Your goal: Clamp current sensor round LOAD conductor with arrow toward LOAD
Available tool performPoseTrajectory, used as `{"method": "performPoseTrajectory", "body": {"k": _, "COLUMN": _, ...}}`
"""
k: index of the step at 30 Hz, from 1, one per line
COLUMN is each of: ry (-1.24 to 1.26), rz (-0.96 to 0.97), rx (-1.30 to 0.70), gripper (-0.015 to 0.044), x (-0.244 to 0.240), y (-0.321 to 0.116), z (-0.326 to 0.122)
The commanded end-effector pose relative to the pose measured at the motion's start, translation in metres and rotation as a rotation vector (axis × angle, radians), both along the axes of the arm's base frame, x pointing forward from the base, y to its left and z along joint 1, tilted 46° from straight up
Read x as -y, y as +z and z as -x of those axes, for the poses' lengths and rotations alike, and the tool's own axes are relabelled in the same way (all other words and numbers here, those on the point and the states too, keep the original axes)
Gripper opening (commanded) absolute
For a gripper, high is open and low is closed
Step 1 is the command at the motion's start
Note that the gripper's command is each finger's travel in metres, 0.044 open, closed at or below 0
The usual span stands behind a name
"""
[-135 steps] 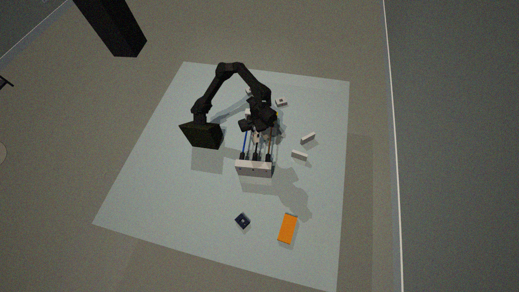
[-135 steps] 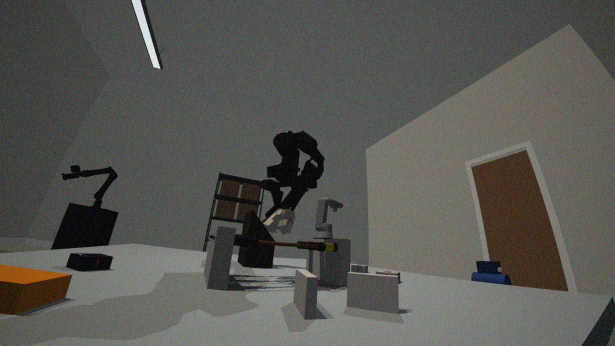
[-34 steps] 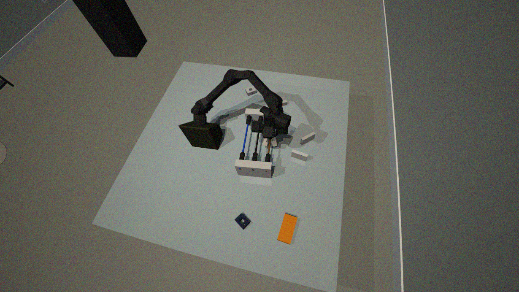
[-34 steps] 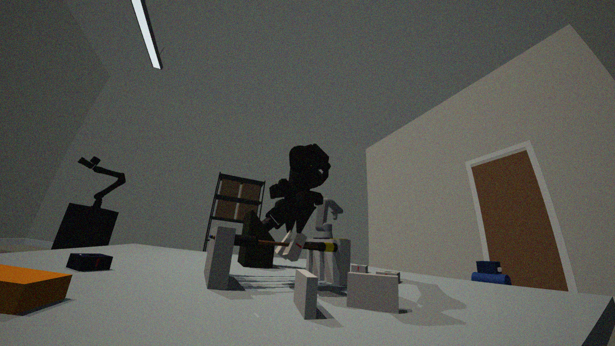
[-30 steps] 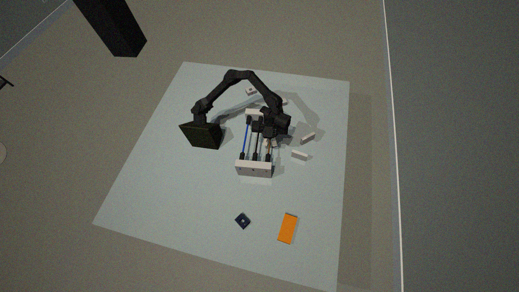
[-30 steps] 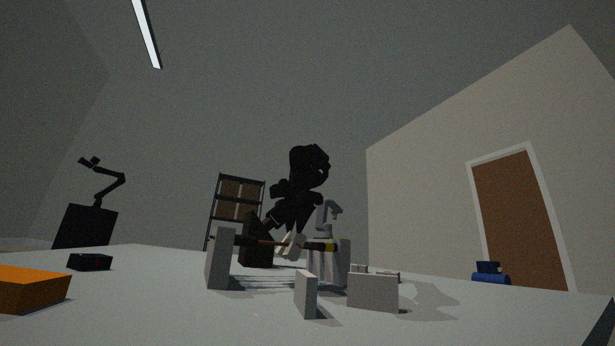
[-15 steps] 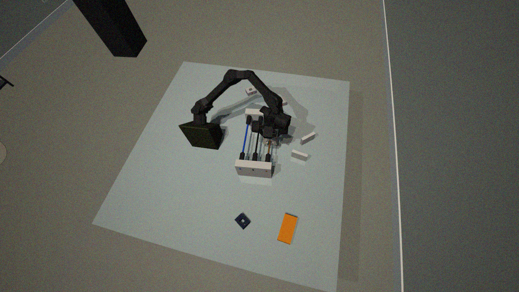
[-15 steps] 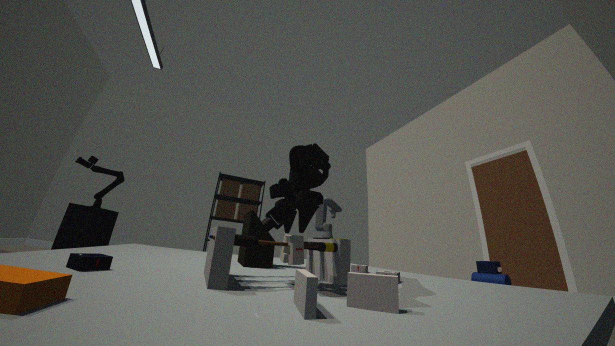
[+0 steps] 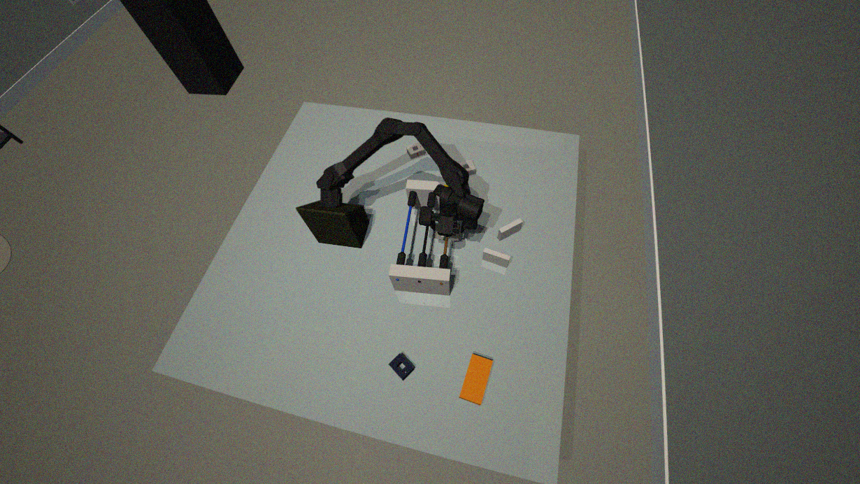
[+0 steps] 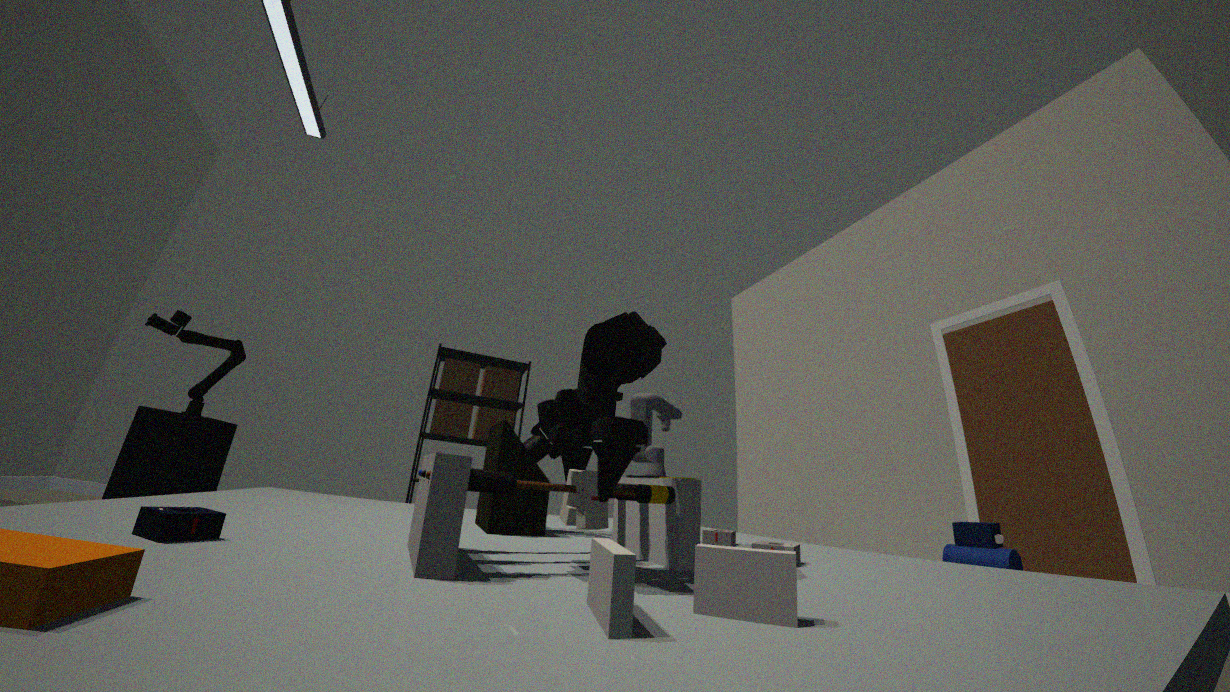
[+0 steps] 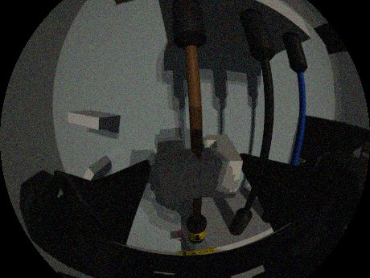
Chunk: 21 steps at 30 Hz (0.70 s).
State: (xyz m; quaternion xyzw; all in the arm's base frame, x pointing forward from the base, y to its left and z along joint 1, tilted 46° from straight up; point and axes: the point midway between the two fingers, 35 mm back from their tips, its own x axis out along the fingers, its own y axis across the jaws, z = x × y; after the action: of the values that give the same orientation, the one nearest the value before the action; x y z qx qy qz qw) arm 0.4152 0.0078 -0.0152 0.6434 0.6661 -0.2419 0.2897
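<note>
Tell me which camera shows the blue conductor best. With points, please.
The top view: the blue conductor (image 9: 407, 231) (image 11: 302, 108) runs there in plain sight between its dark end sleeves. The wrist view shows one sleeve and a long stretch before dark shapes cut it off. In the exterior view I can't make out its blue length.

This looks like a robotics lab or workshop: a black arm is mounted on a pale table (image 9: 288, 324) (image 10: 344, 619), and a second arm (image 10: 215, 344) stands on a dark pedestal (image 10: 167, 451) elsewhere in the room. A metal shelf rack (image 10: 478, 399) carries brown boxes, a strip light (image 10: 295, 68) hangs overhead, and a brown door (image 10: 1040, 438) with a pale frame is set in a plain wall (image 10: 825, 387).
</note>
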Motion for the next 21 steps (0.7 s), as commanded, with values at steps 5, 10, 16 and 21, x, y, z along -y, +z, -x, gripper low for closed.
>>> {"method": "performPoseTrajectory", "body": {"k": 5, "ry": -0.012, "rz": -0.005, "rx": -0.009, "gripper": 0.044, "x": -0.005, "y": -0.008, "z": 0.001}}
{"method": "performPoseTrajectory", "body": {"k": 10, "ry": -0.012, "rz": -0.005, "rx": -0.009, "gripper": 0.044, "x": -0.011, "y": -0.013, "z": 0.001}}
{"method": "performPoseTrajectory", "body": {"k": 16, "ry": -0.012, "rz": -0.006, "rx": -0.009, "gripper": 0.044, "x": -0.018, "y": -0.02, "z": 0.001}}
{"method": "performPoseTrajectory", "body": {"k": 21, "ry": -0.012, "rz": -0.006, "rx": -0.009, "gripper": 0.044, "x": -0.022, "y": -0.024, "z": 0.001}}
